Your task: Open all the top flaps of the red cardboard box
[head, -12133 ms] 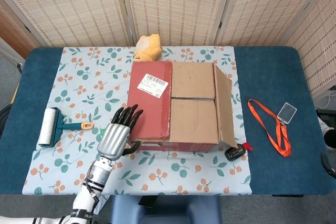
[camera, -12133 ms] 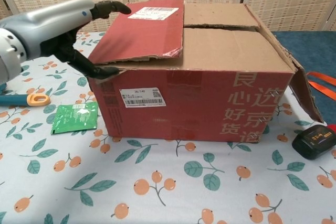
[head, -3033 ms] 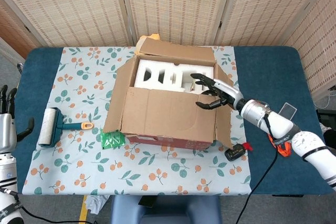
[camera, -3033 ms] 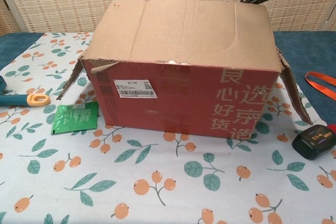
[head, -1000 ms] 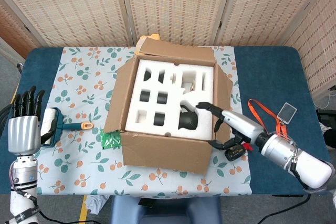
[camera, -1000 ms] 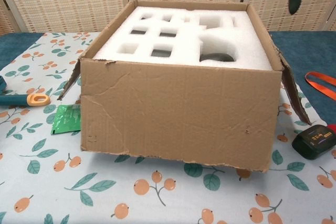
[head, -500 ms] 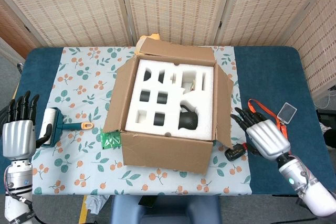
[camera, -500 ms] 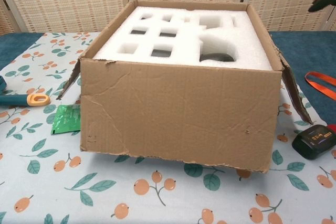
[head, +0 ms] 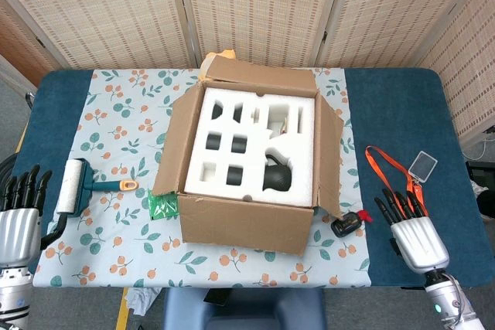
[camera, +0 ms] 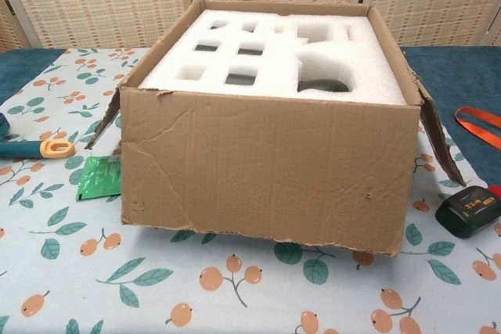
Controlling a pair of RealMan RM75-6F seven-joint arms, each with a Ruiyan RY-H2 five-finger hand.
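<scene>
The cardboard box (head: 246, 226) stands in the middle of the floral cloth with all its top flaps folded outward; the front flap (camera: 266, 170) hangs down over the near face. Inside lies a white foam insert (head: 251, 144) with several cut-outs and a dark round object (head: 278, 178). My right hand (head: 414, 234) is at the near right over the blue table, fingers spread, holding nothing. My left hand (head: 18, 226) is at the near left edge, fingers apart and empty. Neither hand shows in the chest view.
A lint roller (head: 76, 187) with a teal handle lies left of the box, a green packet (head: 162, 206) beside the box's left corner. A black device (head: 346, 225) sits right of the box, an orange lanyard (head: 393, 182) with a badge (head: 423, 164) further right. A yellow toy (head: 219, 59) peeks behind.
My left hand has moved further left, away from the box, and my right hand has come down. The box and its flaps have not moved in the last second.
</scene>
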